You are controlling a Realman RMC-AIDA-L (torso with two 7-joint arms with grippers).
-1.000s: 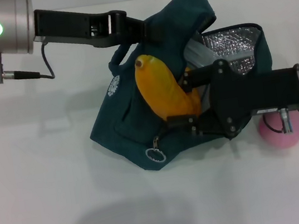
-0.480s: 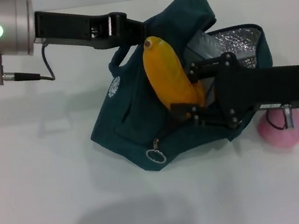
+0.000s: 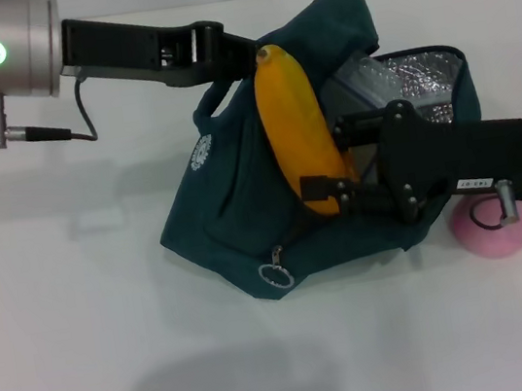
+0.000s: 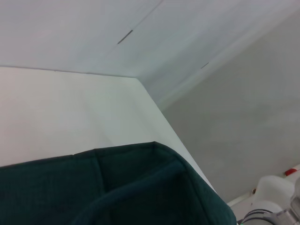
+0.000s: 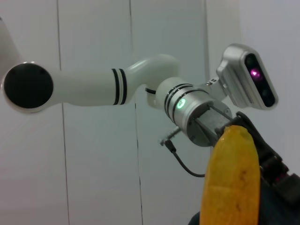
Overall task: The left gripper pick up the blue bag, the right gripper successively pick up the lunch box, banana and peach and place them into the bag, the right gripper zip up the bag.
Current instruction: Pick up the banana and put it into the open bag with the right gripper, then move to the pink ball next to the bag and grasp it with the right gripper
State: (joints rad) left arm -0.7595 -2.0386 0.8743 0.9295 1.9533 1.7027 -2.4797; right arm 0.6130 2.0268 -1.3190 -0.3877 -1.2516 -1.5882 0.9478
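Note:
The blue bag (image 3: 242,198) is dark teal with a silver lining (image 3: 426,82) and stands open in the middle of the table. My left gripper (image 3: 233,60) is shut on its top edge and holds it up; the bag's fabric shows along the bottom of the left wrist view (image 4: 117,187). My right gripper (image 3: 331,191) is shut on the lower end of the yellow banana (image 3: 298,126), which points up over the bag's opening. The banana also shows in the right wrist view (image 5: 232,178). The grey lunch box (image 3: 354,80) lies inside the bag. The pink peach (image 3: 490,228) lies on the table under my right arm.
A round zip pull (image 3: 273,274) hangs at the bag's near lower corner. The white table (image 3: 82,311) spreads to the left and front of the bag. My left arm (image 5: 187,105) shows across the right wrist view.
My right gripper has swung the banana more upright and toward the bag's opening, its tip now higher by the left gripper. The left arm holds still.

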